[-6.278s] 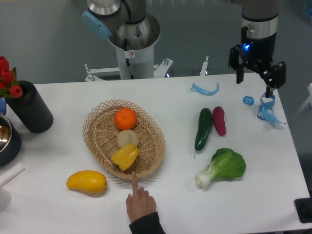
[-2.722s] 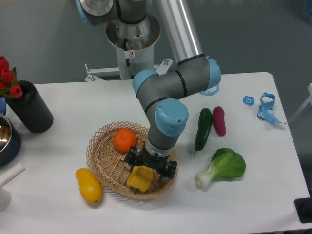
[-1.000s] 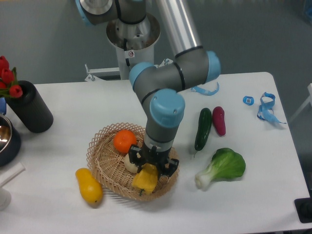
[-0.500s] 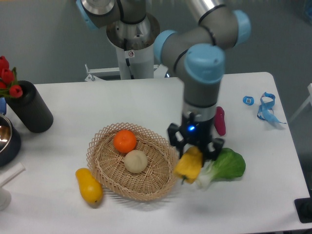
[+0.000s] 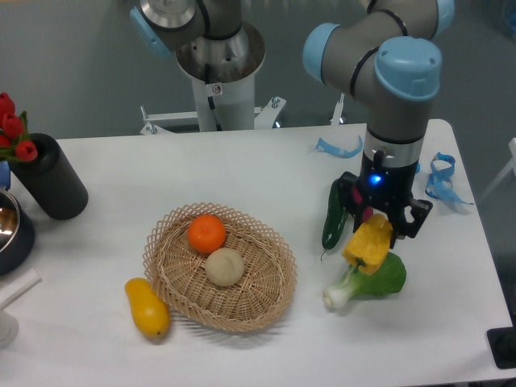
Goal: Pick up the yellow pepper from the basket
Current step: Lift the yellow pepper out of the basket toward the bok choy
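While your gripper (image 5: pixel 372 232) is clamping the yellow pepper (image 5: pixel 368 245) between its fingers, that pepper is hanging clear of the basket (image 5: pixel 266 242), well to its right, over the bok choy (image 5: pixel 379 276). Beside it the cucumber (image 5: pixel 333 216) is lying. The orange (image 5: pixel 207 233) and pale ball (image 5: pixel 225 266) are sitting in the basket.

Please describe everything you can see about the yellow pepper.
The yellow pepper is glossy, blocky and lobed, bright yellow, and looks whole. It hangs tilted in the gripper, whose two dark fingers close on its upper part. It is outside the basket, to its right, in front of the leafy green vegetable in this view. Whether it touches those leaves cannot be told.
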Available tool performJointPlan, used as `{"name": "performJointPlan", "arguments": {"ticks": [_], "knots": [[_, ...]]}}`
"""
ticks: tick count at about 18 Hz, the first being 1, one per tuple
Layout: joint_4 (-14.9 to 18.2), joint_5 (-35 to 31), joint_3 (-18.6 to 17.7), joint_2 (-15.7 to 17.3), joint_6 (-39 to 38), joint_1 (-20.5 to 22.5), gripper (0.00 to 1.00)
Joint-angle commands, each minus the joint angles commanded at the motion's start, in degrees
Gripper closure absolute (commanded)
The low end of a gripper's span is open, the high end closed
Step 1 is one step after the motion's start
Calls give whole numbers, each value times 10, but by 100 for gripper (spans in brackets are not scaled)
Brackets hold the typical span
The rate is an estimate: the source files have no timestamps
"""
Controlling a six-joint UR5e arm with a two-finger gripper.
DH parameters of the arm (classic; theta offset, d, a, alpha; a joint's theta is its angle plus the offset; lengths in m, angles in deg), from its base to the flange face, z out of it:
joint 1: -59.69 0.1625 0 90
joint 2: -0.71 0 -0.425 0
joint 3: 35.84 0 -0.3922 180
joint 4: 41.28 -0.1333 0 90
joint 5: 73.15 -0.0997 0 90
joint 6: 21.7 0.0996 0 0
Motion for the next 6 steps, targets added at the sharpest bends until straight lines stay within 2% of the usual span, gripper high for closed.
{"name": "performJointPlan", "arguments": {"ticks": [6], "knots": [[0, 3, 1, 3, -1, 4, 86]]}}
